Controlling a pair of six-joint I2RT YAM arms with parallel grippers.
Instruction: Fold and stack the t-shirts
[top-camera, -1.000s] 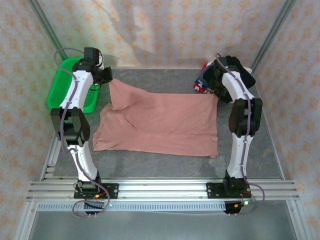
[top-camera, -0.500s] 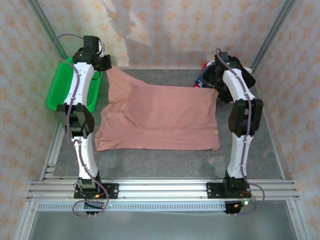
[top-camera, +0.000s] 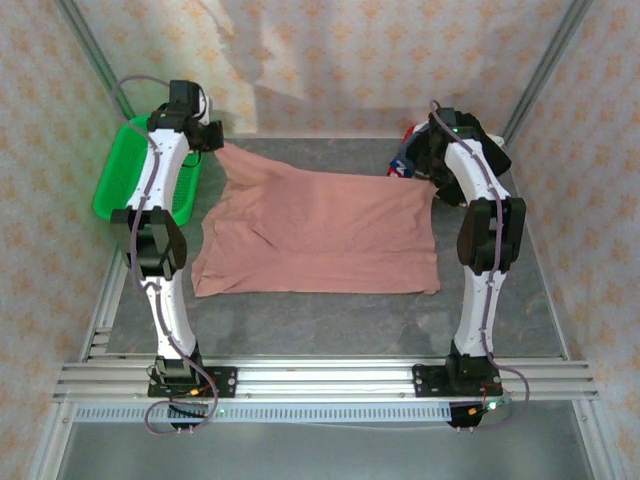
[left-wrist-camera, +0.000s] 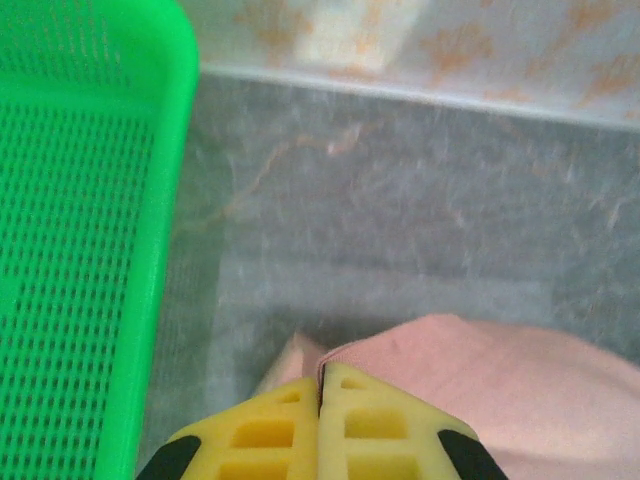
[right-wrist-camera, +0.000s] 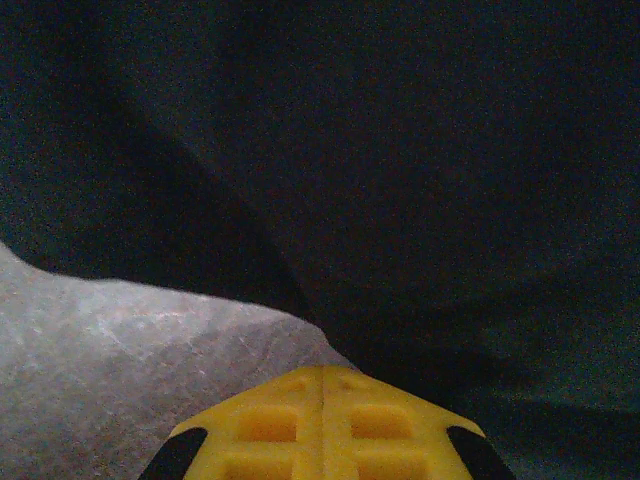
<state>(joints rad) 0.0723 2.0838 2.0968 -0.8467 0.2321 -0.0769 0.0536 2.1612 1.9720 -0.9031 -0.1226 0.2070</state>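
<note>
Overhead, the green basket (top-camera: 122, 178) sits far left, with the pink t-shirt (top-camera: 320, 235) spread mid-table. Closer in, the left wrist view shows the left gripper (left-wrist-camera: 321, 372) clamped on its far-left corner. The right gripper (right-wrist-camera: 322, 372), fingers pressed together, sits just before a black t-shirt (right-wrist-camera: 400, 150).

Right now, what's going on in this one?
The left gripper has its fingers shut on the far left corner of the dusty-pink t-shirt, beside the green mesh basket. The near part of the shirt lies spread on the grey table. The right gripper, fingers shut, sits at the far right by a dark shirt. Nothing is folded yet.
</note>
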